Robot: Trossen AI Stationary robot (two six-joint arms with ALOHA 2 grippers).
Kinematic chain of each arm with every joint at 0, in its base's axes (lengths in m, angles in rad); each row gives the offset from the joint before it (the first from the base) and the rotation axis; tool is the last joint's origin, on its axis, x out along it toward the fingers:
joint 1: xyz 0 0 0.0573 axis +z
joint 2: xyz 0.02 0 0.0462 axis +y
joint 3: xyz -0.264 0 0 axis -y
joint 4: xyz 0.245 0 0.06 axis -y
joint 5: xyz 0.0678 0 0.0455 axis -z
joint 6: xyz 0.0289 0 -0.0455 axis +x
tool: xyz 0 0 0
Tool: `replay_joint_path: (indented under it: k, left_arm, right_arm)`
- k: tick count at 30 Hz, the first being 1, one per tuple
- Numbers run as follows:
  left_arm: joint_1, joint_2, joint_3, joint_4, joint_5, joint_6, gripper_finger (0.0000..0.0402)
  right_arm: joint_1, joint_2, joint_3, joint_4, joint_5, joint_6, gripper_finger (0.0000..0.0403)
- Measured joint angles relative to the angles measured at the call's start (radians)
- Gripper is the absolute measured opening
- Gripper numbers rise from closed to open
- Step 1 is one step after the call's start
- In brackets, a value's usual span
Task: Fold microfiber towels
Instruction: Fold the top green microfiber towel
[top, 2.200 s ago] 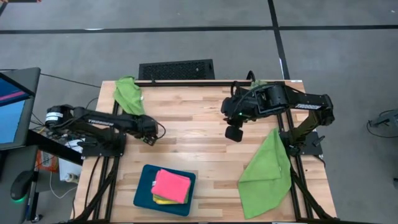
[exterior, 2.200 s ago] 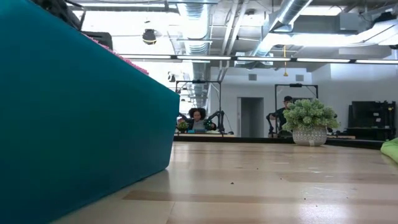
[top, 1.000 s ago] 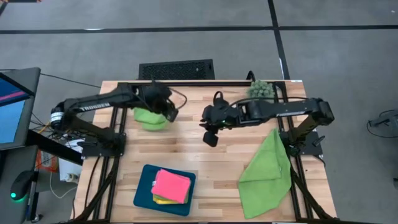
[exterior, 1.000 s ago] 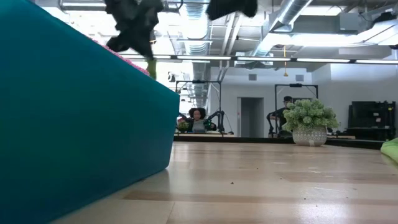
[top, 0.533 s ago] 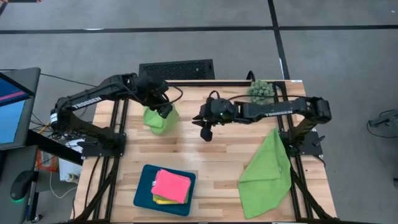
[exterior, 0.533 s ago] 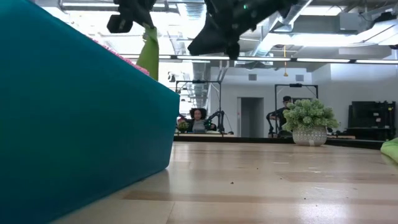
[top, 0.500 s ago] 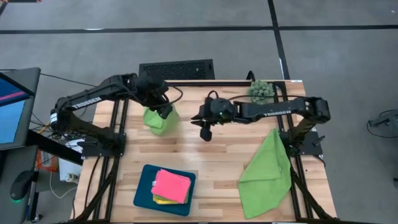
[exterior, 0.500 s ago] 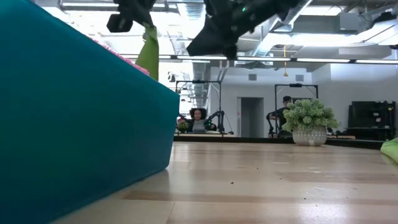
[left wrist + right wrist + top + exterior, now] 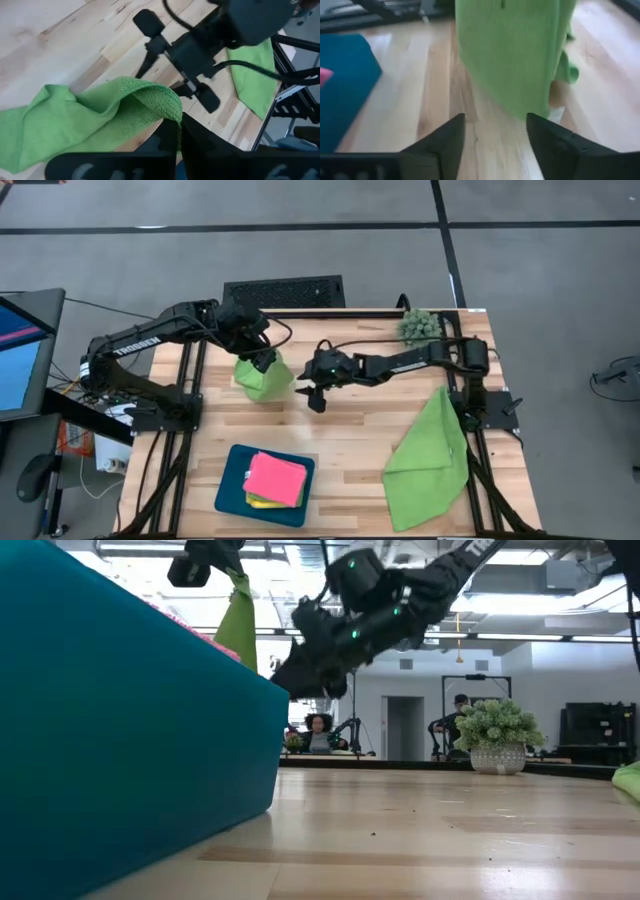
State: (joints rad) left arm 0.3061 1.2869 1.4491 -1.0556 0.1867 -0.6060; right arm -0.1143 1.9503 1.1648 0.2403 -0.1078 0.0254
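Left fingers (image 9: 175, 131) pinch the hanging green towel (image 9: 263, 375); right fingers (image 9: 451, 145), spread empty, face it.

Yellow towel (image 9: 262, 502) mostly hidden under pink towel (image 9: 276, 478). Tray (image 9: 120, 740) cut off by low view's edge. Hanging green towel (image 9: 515, 55) cropped, blurred in right wrist view.

Big teal tray wall (image 9: 130, 750) fills the left side, up close. Above it a green towel (image 9: 238, 628) dangles from the left gripper (image 9: 215, 558), pinched at the top. Right beside it hangs the right gripper (image 9: 305, 675), fingers apart. Far right: a spiky plant (image 9: 497, 735) on the wooden table (image 9: 440, 830).
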Motion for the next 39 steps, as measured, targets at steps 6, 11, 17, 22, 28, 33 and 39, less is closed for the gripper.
replay_joint_path:
  k: [6,11,17,22,28,33,39]
  left_arm:
    - [0.0,0.001,0.0,-0.002,0.006,0.0,0.0]
    - [0.0,0.001,0.0,-0.004,0.037,0.0,0.0]
    - [0.0,0.001,0.0,-0.006,0.046,0.0,0.0]
    - [0.001,0.001,0.0,-0.007,0.043,0.018,0.0]
    - [0.001,0.001,0.0,-0.006,0.041,0.021,0.0002]
    - [0.001,0.001,0.0,-0.005,0.041,0.022,0.0005]
    - [0.017,0.002,0.049,-0.011,0.036,0.022,0.0005]
  right_arm:
    - [-0.016,0.109,0.004,0.082,0.001,-0.042,0.0257]
    - [-0.047,0.183,0.055,0.098,0.004,0.0,0.0255]
    - [-0.072,0.2,0.095,0.09,0.0,-0.026,0.0255]
    - [-0.06,0.199,0.109,0.086,-0.025,-0.105,0.0246]
    - [-0.034,0.199,0.11,0.109,-0.025,-0.135,0.0189]
    - [-0.03,0.183,0.109,0.029,-0.023,-0.057,0.0074]
    - [-0.01,0.038,0.109,-0.24,-0.022,0.035,0.0013]
